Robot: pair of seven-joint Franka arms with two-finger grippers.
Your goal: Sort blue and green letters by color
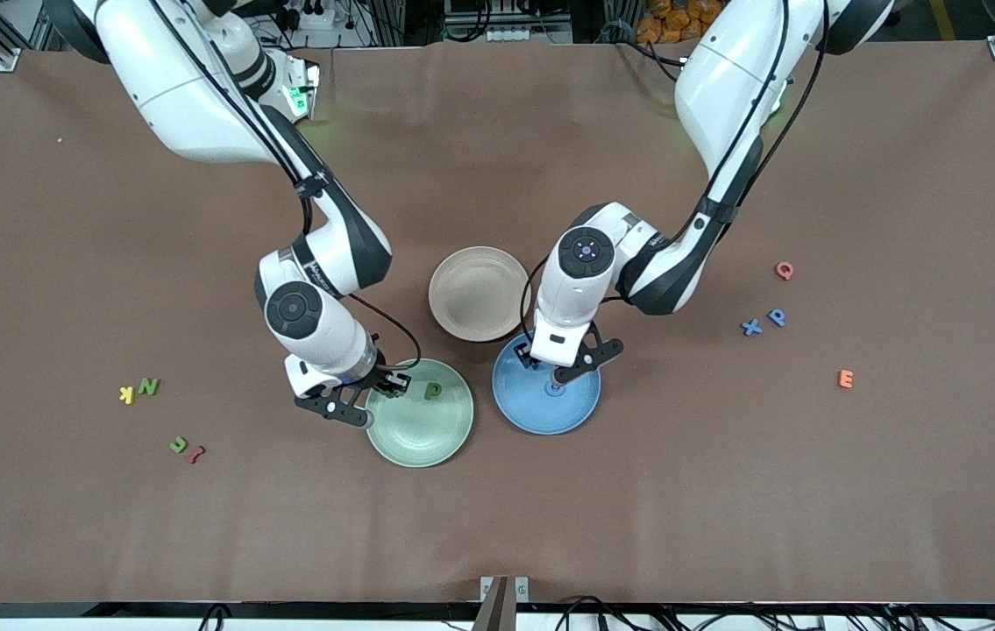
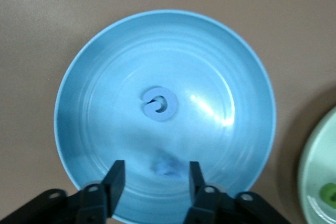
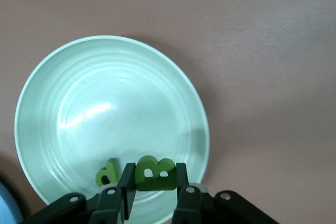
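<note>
Partway done. Green plate (image 1: 420,413): one green P (image 1: 433,390) is already laid in it at about 12 o'clock of the bowl, and a green B (image 3: 154,173) is pinched in the right gripper (image 3: 152,187), jaws narrow on it, low over the plate's rim on the right arm's side; not yet released. Blue plate (image 1: 547,396): one blue Q-like letter (image 2: 159,103) is lying at its centre, and a second blue piece (image 2: 167,167) is seen blurred just under the left gripper (image 2: 155,174), whose jaws are parted with nothing between them; it is probably just dropped, but its letter cannot be read. Beige plate (image 1: 479,293) holds nothing. Left to sort: blue X (image 1: 751,328) and blue P (image 1: 777,316), side by side toward the left arm's end of the table, at about 3 o'clock from the blue plate; green N (image 1: 149,386) and a green C-like piece (image 1: 179,444) toward the right arm's end, at about 9 o'clock from the green plate. Yellow Y (image 1: 126,394), small red piece (image 1: 196,454), pink Q (image 1: 784,270) and orange E (image 1: 845,379) are to be ignored.
</note>
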